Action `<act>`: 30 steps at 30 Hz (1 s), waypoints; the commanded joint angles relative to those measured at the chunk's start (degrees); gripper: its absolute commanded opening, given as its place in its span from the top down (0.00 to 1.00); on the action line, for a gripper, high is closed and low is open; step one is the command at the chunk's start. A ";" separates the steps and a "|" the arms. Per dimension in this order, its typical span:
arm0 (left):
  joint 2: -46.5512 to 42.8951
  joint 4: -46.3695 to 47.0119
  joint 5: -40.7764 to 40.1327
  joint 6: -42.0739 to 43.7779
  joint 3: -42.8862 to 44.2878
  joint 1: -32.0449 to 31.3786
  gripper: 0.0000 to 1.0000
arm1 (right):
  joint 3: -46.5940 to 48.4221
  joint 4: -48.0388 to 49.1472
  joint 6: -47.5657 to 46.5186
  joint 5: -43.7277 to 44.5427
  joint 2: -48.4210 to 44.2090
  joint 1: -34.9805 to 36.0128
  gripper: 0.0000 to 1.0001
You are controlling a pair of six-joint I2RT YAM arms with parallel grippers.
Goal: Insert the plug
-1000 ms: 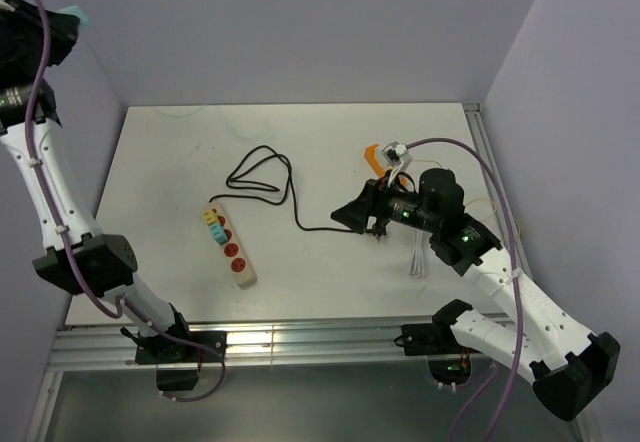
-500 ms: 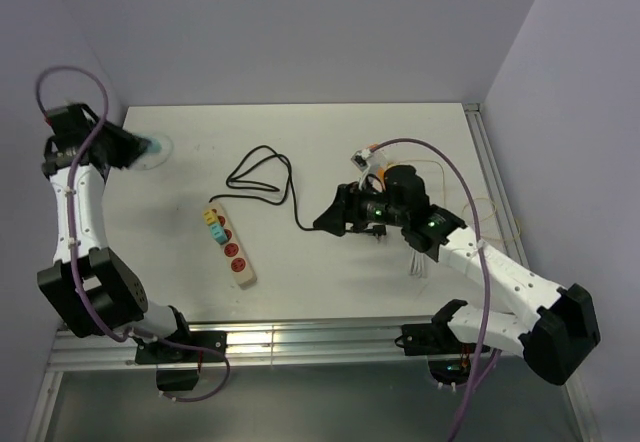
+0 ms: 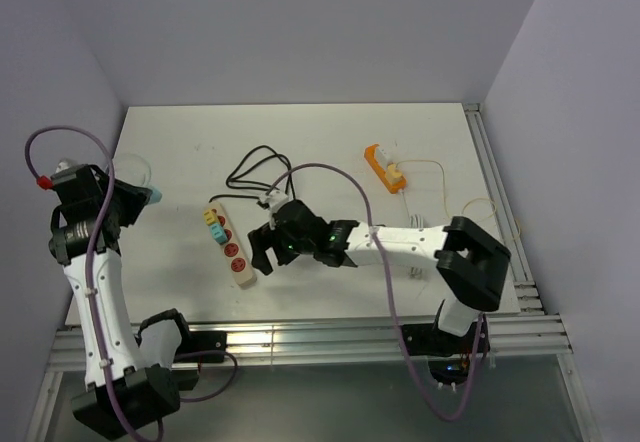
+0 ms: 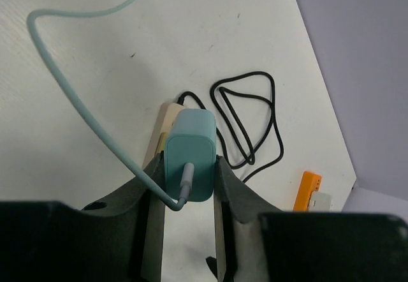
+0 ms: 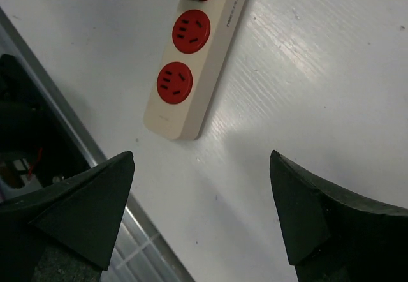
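Left wrist view: left gripper (image 4: 188, 167) clamps the teal charger plug (image 4: 189, 151) over the left edge of the tabletop (image 3: 330, 132). The power strip (image 5: 191, 71) lies ahead, lengthwise toward the near edge, with the right gripper (image 5: 202, 161) splayed beside its near half.

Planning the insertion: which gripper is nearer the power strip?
Right. The right gripper hovers open beside the power strip; the left gripper, holding the teal plug, is farther off to its left.

The left arm (image 3: 97, 297) and right arm (image 3: 400, 245) are glossy white plastic link shells joined by chunky black joint housings (image 3: 470, 257). A thin purple cable (image 3: 322, 166) loops loosely along each. Small green lights (image 3: 331, 234) glow near the right wrist. The right gripper (image 5: 201, 156) has matte black, wedge-shaped fingers (image 5: 83, 205).
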 commanded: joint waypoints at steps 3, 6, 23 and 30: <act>-4.30 -1.44 -0.17 -1.99 -5.35 -1.14 1.00 | 9.38 1.44 -2.87 7.81 8.61 4.64 0.07; -3.25 -2.14 1.07 -0.76 -6.41 -1.85 1.00 | 12.82 0.04 -2.87 8.61 12.23 5.88 0.07; 5.71 -2.67 2.48 3.20 -0.70 -9.31 1.00 | 19.59 -7.27 -2.08 15.99 22.52 10.09 0.11; 8.53 -3.19 -0.77 0.74 0.35 -18.54 1.00 | 16.87 -5.08 -0.94 17.30 22.52 10.10 0.26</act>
